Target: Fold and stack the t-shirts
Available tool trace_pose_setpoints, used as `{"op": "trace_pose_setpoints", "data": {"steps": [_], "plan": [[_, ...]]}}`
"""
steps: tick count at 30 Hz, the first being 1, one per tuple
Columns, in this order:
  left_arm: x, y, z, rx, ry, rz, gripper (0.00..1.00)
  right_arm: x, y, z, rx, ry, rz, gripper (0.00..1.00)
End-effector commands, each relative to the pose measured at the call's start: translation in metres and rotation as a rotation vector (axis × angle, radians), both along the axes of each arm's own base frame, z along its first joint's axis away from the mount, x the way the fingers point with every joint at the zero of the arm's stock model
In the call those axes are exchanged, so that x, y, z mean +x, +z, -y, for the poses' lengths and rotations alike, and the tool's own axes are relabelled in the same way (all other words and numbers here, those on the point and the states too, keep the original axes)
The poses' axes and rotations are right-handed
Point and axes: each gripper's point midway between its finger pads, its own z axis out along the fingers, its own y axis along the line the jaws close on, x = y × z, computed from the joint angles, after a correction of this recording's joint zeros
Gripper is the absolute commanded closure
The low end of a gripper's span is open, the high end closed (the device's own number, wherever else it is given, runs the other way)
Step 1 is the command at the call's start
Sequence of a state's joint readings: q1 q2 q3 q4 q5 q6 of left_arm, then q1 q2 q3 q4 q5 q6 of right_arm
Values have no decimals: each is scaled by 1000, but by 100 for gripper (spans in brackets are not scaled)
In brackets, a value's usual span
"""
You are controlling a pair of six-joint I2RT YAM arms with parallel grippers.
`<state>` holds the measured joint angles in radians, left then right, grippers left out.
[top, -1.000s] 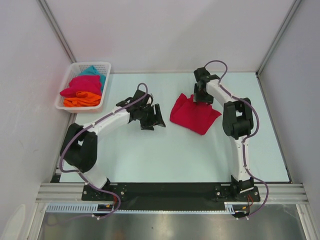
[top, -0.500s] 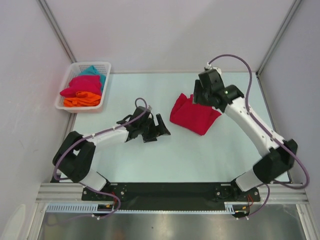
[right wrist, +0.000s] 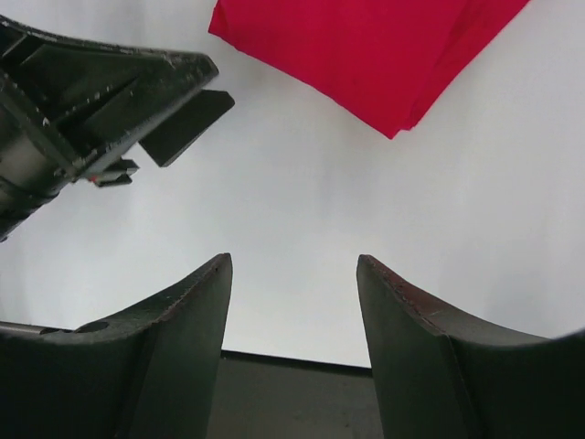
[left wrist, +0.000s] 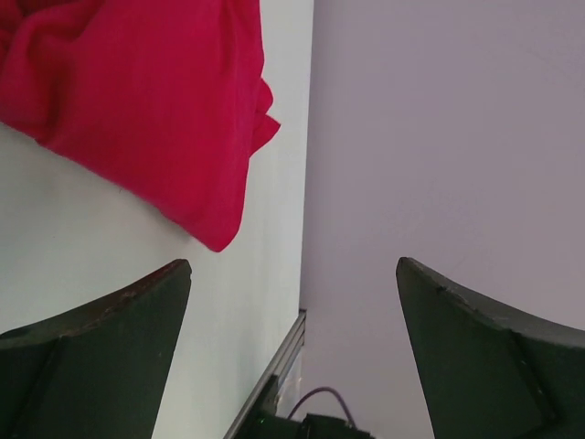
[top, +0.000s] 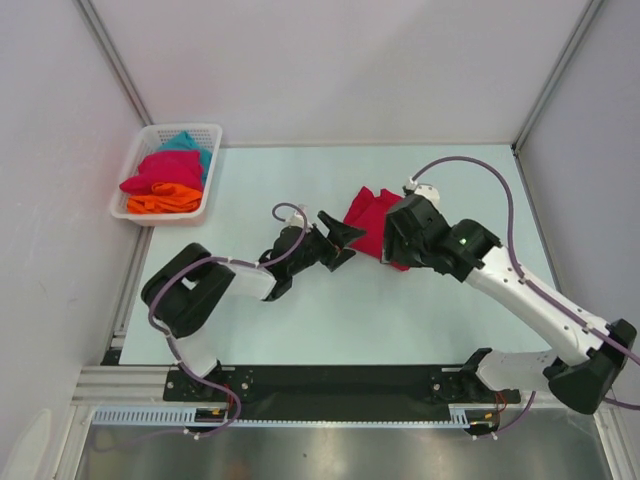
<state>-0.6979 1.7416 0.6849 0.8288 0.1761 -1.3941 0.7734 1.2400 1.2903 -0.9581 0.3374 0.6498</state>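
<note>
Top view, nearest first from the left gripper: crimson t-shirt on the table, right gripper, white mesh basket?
1. Crimson cloth t-shirt, just right of the left gripper.
2. Right gripper, on the shirt's right side.
3. White plastic mesh basket, far-left corner.

Red t-shirt (top: pixel 370 215) folded on table (top: pixel 300 330); pink, orange, teal t-shirts (top: pixel 162 172) piled in basket (top: pixel 190 127).

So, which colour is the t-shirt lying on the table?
Plain crimson red. The t-shirt shows best in the left wrist view.

You're looking down on the whole table (top: pixel 250 175) from overhead; both wrist cameras are hovering close, sharing the crimson t-shirt (top: pixel 370 212) along their upper edges.
</note>
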Motion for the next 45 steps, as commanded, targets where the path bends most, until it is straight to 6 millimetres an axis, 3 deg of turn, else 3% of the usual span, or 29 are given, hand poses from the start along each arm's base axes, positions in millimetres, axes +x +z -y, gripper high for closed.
{"op": "trace_pose_setpoints", "data": {"steps": [1, 6, 10, 11, 13, 14, 15, 16, 18, 19, 23, 29, 36, 45], "plan": [[9, 32, 9, -216, 109, 33, 1, -13, 14, 20, 17, -72, 32, 38], [-1, -5, 15, -146, 166, -58, 0, -15, 23, 26, 22, -83, 55, 38], [-8, -21, 12, -71, 213, -106, 1, -14, 25, 26, 7, -79, 53, 38], [-10, -36, 9, -7, 224, -142, 0, -12, 23, 25, 0, -76, 49, 38], [-5, -33, 11, 36, 238, -149, 0, -10, 26, 23, 1, -73, 54, 38], [-8, -47, 6, 103, 246, -189, 1, -10, 25, 21, -5, -68, 49, 38], [-1, -39, 9, 116, 259, -175, 1, -9, 27, 21, -3, -69, 51, 38], [-2, -48, 5, 171, 269, -199, 0, -9, 29, 21, -2, -68, 54, 38], [9, -40, 9, 207, 292, -183, 1, -8, 34, 21, -1, -67, 59, 38], [10, -46, 6, 251, 300, -199, 0, -8, 37, 21, 2, -66, 62, 38], [24, -42, 22, 255, 300, -198, 1, -9, 53, 26, 6, -71, 88, 38], [26, -53, 30, 266, 291, -235, 1, -11, 66, 37, -7, -87, 114, 36], [23, -65, 24, 305, 305, -263, 1, -8, 61, 36, -19, -88, 104, 36], [37, -78, 39, 328, 270, -267, 1, -5, 60, 42, -32, -95, 104, 36]]}}
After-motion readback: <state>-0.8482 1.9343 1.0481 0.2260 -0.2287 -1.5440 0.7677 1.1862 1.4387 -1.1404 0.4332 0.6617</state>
